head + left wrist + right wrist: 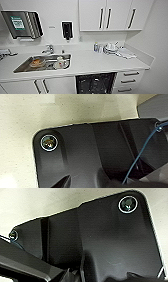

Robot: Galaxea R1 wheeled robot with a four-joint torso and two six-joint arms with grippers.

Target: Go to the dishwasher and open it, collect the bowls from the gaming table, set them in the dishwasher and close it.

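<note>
While the white counter (pixel 100 63) spans the head view, the dishwasher (pixel 95 83) sits below it, right of the sink (pixel 42 63), its dark closed front facing the robot, long axis upright. No open door blocks driving closer. Either gripper's state: cannot tell.

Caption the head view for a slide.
Kitchenette counter with steel sink holding crockery, dishwasher closed below, white cabinets above.
</note>
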